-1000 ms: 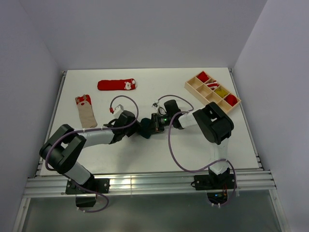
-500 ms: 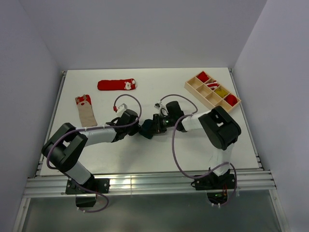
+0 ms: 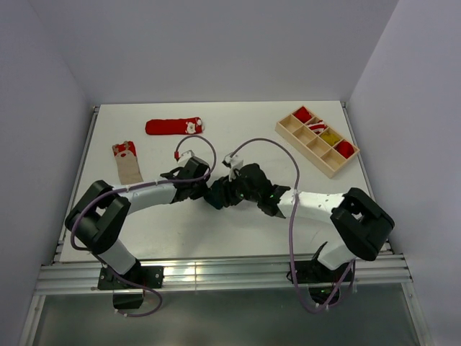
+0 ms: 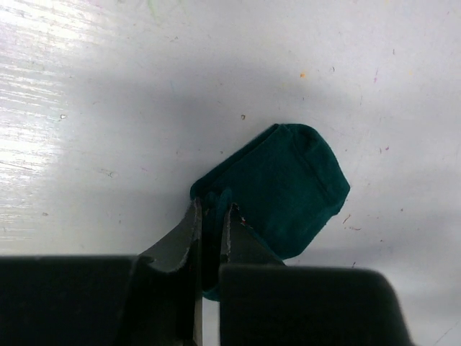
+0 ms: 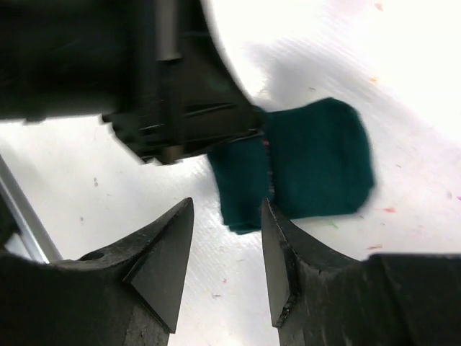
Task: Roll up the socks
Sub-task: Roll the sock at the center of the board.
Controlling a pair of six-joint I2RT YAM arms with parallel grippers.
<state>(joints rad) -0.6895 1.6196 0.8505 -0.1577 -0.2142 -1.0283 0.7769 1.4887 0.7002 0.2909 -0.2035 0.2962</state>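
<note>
A dark teal sock (image 4: pixel 292 184), partly folded, lies on the white table at centre; in the top view (image 3: pixel 217 197) it sits between both grippers. My left gripper (image 4: pixel 212 216) is shut on the sock's near folded edge, low at the table; in the top view it is at the sock's left (image 3: pixel 207 190). My right gripper (image 5: pixel 227 209) is open and empty, raised a little above the table, with its right finger beside the folded part of the sock (image 5: pixel 317 158). It reaches in from the right in the top view (image 3: pixel 227 192). The left gripper's dark body (image 5: pixel 180 108) fills the upper left of the right wrist view.
A red sock (image 3: pixel 174 127) lies flat at the back left. A beige sock with a red cuff (image 3: pixel 127 163) lies at the left. A wooden compartment tray (image 3: pixel 305 151) holding rolled socks stands at the back right.
My right arm has swung its elbow out to the right and down, now reaching the sock from low on the right. My left gripper has closed on the sock.
</note>
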